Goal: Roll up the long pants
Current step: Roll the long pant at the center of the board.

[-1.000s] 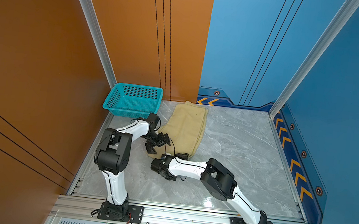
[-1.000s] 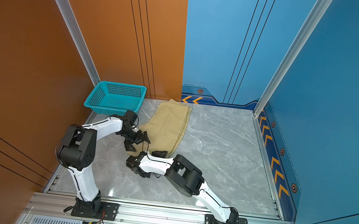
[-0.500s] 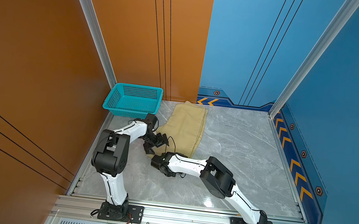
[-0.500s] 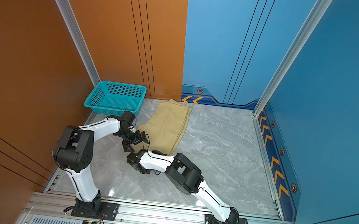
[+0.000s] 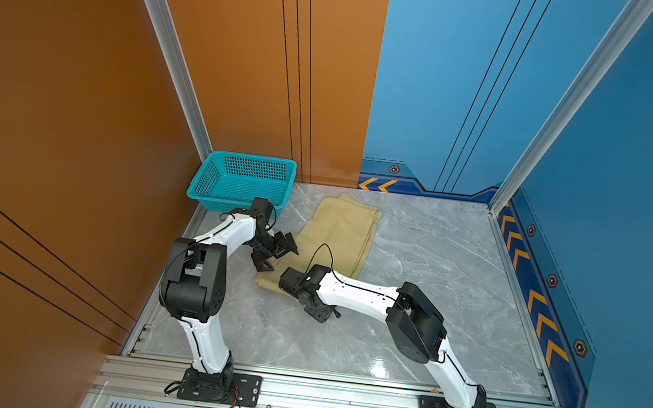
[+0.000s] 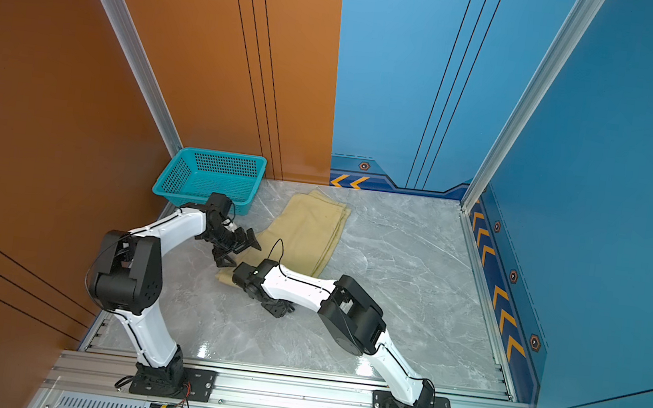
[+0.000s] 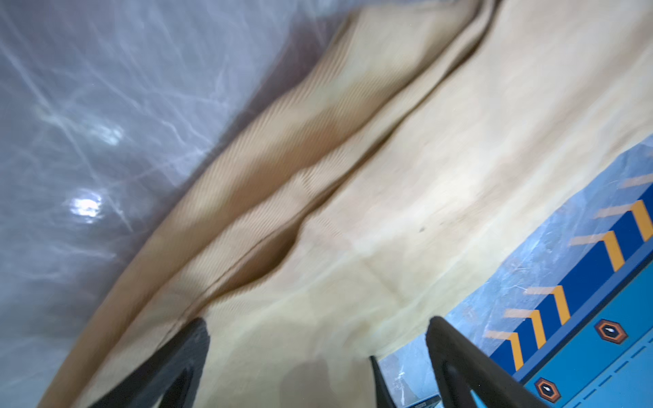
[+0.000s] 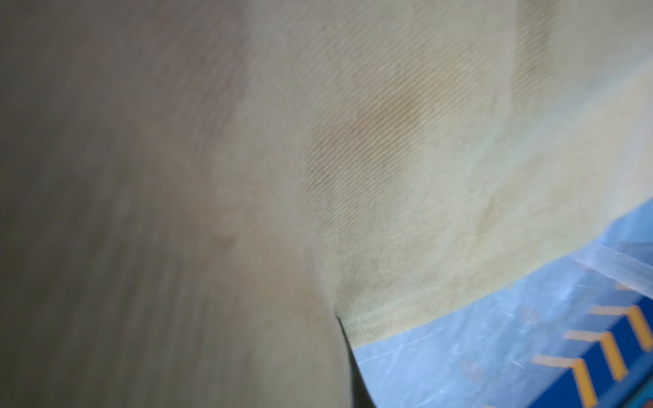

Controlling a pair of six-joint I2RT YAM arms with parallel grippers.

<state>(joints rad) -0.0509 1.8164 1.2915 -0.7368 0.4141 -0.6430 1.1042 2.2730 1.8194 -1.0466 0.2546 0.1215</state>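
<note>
the left gripper (image 7: 318, 323) hovers wide open over the khaki long pants (image 5: 340, 231) on the grey marble tabletop (image 5: 434, 267), while the right gripper (image 5: 287, 283) is clamped tight on their near end.

Basket (image 5: 210, 179) blocks the left corner; marble floor (image 5: 434, 267) open.

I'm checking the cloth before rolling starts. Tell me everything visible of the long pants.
The long pants are plain khaki twill, soft, folded lengthwise into a layered strip, lying flat and unrolled on the grey marble table, slanting away beside the teal basket without touching it. Seams and wrinkles show. At the near end the open left gripper hovers over the edge; the shut right gripper apparently pinches the cloth.
</note>
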